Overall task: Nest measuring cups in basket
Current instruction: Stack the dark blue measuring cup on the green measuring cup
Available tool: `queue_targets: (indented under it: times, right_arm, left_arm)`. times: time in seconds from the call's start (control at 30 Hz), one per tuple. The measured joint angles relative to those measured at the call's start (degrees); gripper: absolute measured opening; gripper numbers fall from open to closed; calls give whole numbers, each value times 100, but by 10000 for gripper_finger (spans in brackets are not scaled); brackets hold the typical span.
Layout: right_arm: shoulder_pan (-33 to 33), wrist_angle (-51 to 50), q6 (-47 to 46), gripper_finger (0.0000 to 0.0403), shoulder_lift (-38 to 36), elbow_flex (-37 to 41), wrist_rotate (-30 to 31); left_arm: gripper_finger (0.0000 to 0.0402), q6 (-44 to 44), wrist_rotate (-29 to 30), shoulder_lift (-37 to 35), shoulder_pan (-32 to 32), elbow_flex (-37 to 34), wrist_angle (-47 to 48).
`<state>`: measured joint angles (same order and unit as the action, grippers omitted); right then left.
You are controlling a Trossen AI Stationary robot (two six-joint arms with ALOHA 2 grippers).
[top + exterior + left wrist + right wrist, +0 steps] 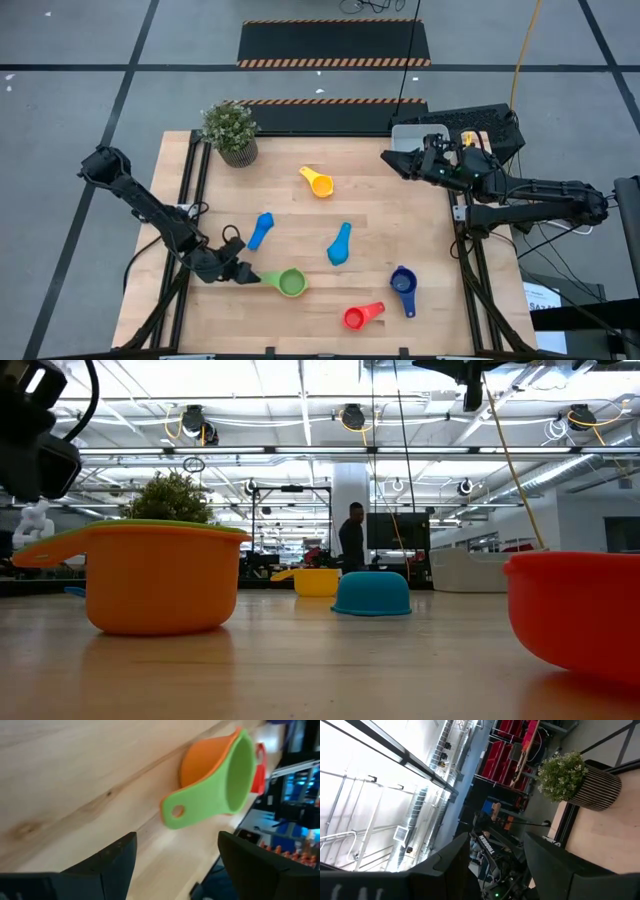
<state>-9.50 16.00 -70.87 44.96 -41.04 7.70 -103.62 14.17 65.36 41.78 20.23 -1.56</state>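
Left gripper (243,275) open at table's 7 o'clock, handle of green cup (291,283) just ahead, orange cup (202,757) nested beneath; best closed squarely on handle; basket (408,133) at 1 o'clock, right gripper (398,160) open alongside

We see 2 dark, jointed arms. The left tool (243,275) has 2 flat black fingers (112,865); the right tool (392,160) carries black cabling and a yellow patch near its wrist.
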Motion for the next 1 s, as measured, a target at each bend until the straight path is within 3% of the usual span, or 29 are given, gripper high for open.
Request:
queue_targets:
  times: [1.0]
  right_arm:
    - [-2,-176,22,182,1,0,-2]
  left_arm:
    - [282,-493,-17,-2,0,0,18]
